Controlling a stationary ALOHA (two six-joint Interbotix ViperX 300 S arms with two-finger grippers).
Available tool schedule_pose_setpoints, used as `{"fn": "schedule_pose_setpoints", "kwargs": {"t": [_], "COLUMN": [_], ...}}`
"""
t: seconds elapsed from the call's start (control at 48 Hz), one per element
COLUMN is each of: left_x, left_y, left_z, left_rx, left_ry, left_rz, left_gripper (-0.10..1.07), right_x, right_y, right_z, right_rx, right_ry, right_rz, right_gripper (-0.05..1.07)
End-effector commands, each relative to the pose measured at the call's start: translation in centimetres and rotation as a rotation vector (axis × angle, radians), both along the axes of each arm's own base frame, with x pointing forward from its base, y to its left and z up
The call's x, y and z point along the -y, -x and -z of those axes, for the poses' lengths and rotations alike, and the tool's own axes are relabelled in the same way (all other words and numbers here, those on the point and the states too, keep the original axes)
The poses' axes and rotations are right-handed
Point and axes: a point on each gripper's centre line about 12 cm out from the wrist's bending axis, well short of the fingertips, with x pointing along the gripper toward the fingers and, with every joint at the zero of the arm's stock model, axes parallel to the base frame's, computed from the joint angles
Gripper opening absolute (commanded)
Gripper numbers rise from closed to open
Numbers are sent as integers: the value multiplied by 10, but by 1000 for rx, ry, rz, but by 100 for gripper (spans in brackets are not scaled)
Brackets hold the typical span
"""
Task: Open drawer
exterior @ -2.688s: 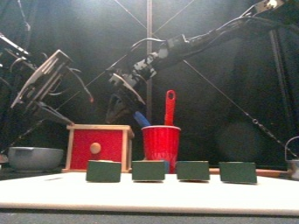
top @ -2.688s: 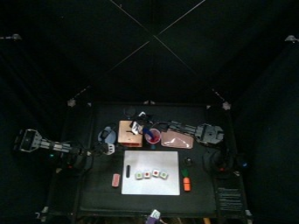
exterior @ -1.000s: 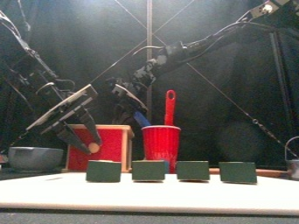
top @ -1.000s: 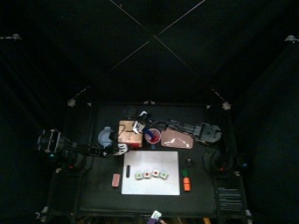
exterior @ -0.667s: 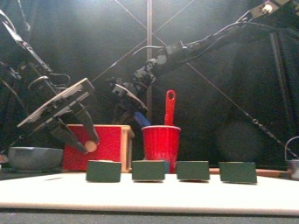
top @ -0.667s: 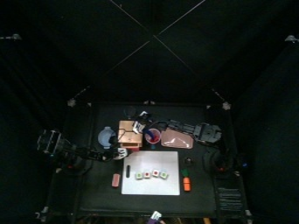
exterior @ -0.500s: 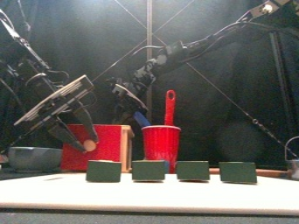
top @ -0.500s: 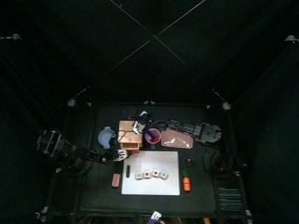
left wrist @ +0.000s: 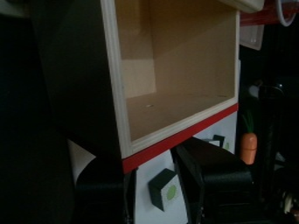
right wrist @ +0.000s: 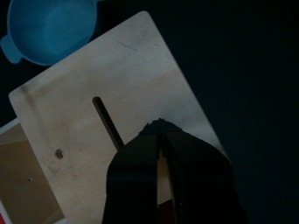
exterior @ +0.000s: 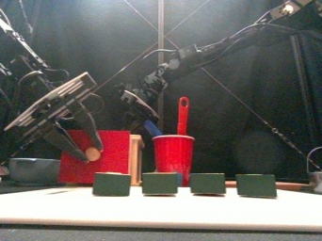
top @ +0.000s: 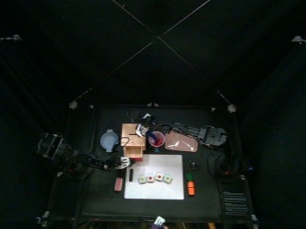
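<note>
though unlabelled, red-fronted drawer at left gripper

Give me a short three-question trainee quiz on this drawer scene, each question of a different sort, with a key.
1. True or false: in the left wrist view, the drawer has a green block lying inside its compartment.
2. Multiple choice: the right end effector has its tip at the A) rim of the blue bowl, B) top panel of the drawer, C) handle in the red cup.
3. Fill in: in the front view, ____ green blocks stand in a row on the white mat.

Key: 1 false, the compartment shows only bare wood. 2 B. 3 four.
</note>
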Motion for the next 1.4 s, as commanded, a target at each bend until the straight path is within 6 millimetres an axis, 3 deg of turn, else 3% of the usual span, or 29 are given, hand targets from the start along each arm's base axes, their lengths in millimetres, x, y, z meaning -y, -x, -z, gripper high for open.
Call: {"fn": "schedule_pose_setpoints", "kwargs": {"t": [0.0,0.5,0.938,1.104,1.375], "left_x": [4,10,10,12,24], "left_y": [-7,-5,-7,-9,-4], "left_z": [-10,-9,-11,-18,-57], "left_rx": [35,29,36,62,209], "left_ry": [6,12,2,-8,-138], "left_rz": [4,15,19,42,135], "left_gripper": [60,63,95,95,95], "right_x": [0,-1,-2,-7,-22], "right_y": [3,3,4,2,-1], "right_z": [-17,-17,-15,-21,-40], "right_rx": [26,26,20,32,66], "right_ry": [9,5,5,15,46], "right_rz": [2,3,0,-11,-43], "right_gripper": [5,5,5,5,5]}}
